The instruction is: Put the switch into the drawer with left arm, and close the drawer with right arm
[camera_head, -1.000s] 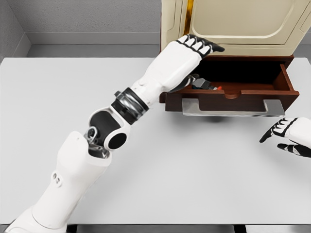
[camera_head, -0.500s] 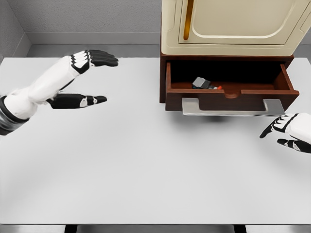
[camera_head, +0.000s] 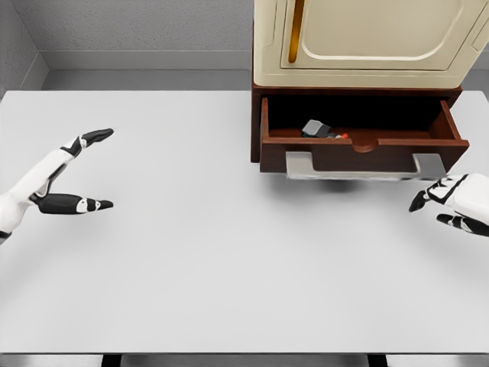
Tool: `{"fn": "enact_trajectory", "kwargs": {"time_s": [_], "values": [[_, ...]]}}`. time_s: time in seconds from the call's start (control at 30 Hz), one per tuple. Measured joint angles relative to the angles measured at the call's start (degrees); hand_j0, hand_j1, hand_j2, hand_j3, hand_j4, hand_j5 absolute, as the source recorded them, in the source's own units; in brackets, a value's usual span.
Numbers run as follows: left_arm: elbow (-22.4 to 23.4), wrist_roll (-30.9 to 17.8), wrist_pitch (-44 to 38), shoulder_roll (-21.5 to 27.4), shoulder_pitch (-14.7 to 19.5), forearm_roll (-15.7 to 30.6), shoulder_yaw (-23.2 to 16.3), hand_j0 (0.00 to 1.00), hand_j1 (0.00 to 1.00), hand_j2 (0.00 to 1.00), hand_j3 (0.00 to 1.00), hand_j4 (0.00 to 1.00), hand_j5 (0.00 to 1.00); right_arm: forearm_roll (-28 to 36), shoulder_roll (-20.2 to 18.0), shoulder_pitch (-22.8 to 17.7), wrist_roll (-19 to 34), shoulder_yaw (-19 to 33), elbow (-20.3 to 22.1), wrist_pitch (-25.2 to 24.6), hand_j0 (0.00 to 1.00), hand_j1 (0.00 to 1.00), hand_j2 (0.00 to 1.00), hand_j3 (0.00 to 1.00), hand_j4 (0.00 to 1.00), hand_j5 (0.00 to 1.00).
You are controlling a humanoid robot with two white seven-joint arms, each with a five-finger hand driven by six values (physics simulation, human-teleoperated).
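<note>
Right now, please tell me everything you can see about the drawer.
The drawer is dark reddish-brown, wood-like, with a flat silver handle along its front and a small rounded notch in the front's top edge. It stands pulled open from under the cream cabinet, above the white table. Inside, toward the left, lies the switch, a small grey thing with a red spot. Only the right hand touches the drawer, near its front right corner.

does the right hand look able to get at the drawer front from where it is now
Yes. The right hand is open over bare table just below the right end of the open drawer, touching its silver handle. Nothing lies between them. The left hand is far off.
</note>
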State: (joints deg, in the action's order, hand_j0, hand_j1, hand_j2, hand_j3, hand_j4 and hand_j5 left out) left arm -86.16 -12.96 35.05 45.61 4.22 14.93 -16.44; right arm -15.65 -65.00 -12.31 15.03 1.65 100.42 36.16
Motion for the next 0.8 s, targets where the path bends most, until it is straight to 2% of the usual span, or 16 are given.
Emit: {"fn": "enact_trajectory", "kwargs": {"time_s": [0.13, 0.27, 0.4, 0.5, 0.6, 0.7, 0.8], "values": [[0.7, -0.1, 0.0, -0.6, -0.4, -0.4, 0.2, 1.0, 1.0, 1.0, 1.0, 1.0, 1.0, -4.8, 0.1, 3.2, 1.5, -0.6, -0.2, 0.9, 0.58, 0.58, 0.58, 0.58, 0.58, 0.58], [1.0, -0.1, 0.0, -0.8, -0.5, -0.6, 0.3, 1.0, 1.0, 1.0, 1.0, 1.0, 1.0, -6.4, 0.0, 5.5, 2.0, -2.1, -0.7, 1.0, 0.58, 0.58, 0.58, 0.58, 0.58, 0.58], [1.1, -0.2, 0.0, -0.8, -0.7, -0.6, 0.3, 1.0, 1.0, 1.0, 1.0, 1.0, 1.0, -4.1, -0.5, 4.7, 1.4, -2.4, -0.9, 0.6, 0.59, 0.59, 0.59, 0.59, 0.59, 0.59], [1.2, -0.2, 0.0, -0.9, -1.0, -0.6, 0.1, 1.0, 1.0, 1.0, 1.0, 1.0, 1.0, 2.1, -0.5, 3.9, 0.1, -3.5, -2.5, 0.3, 0.58, 0.58, 0.58, 0.58, 0.58, 0.58], [1.3, -0.2, 0.0, -0.9, -1.0, -0.6, 0.0, 1.0, 1.0, 1.0, 1.0, 1.0, 1.0, 6.1, -0.5, 4.0, -1.0, -3.9, -6.2, -0.1, 0.58, 0.58, 0.58, 0.58, 0.58, 0.58], [1.1, -0.2, 0.0, -0.9, -1.1, -0.7, 0.1, 1.0, 1.0, 1.0, 1.0, 1.0, 1.0, 7.0, -1.2, 3.8, -1.5, -3.2, -10.7, -0.7, 0.55, 0.55, 0.55, 0.55, 0.55, 0.55], [0.9, -0.2, 0.0, -0.9, -1.5, -1.7, 0.1, 1.0, 1.0, 1.0, 1.0, 1.0, 1.0, 7.2, -2.2, 3.1, -1.7, -3.0, -12.9, -0.9, 0.52, 0.52, 0.52, 0.52, 0.52, 0.52]]}}
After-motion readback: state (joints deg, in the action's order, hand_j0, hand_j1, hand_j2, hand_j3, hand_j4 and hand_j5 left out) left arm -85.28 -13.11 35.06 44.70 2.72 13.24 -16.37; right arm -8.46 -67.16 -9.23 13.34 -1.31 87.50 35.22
